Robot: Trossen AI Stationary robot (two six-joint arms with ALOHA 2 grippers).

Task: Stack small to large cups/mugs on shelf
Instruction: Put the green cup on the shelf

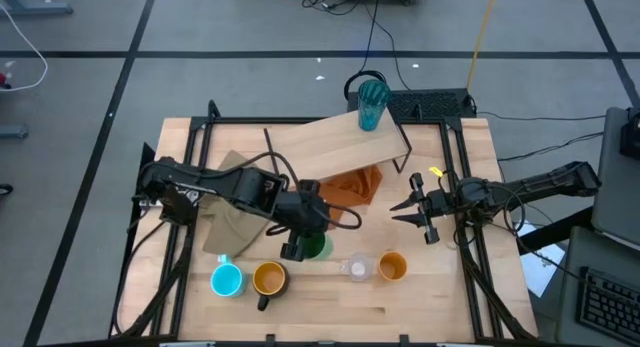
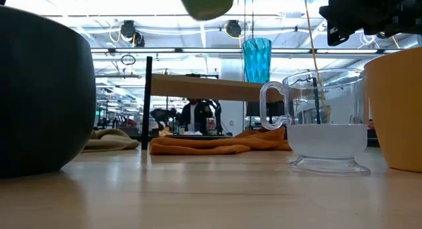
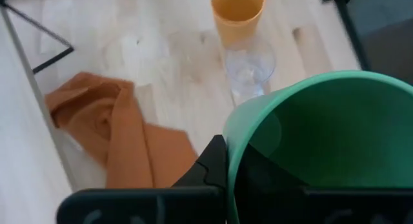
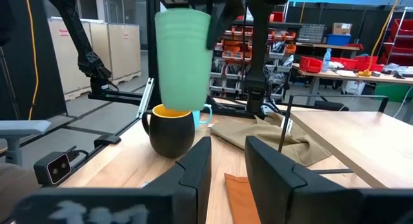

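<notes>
Along the table's front edge stand the blue mug, the black mug with its yellow inside, the clear glass and the orange cup, none visibly holding anything. Above them the left gripper pinches the green cup by its rim, lifted off the table. The right gripper hovers slightly parted, holding nothing. Farthest back, the teal tumbler stands on the shelf.

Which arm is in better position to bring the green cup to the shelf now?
Left. The left gripper already holds the green cup lifted off the table. The right gripper is empty, beside the shelf.
</notes>
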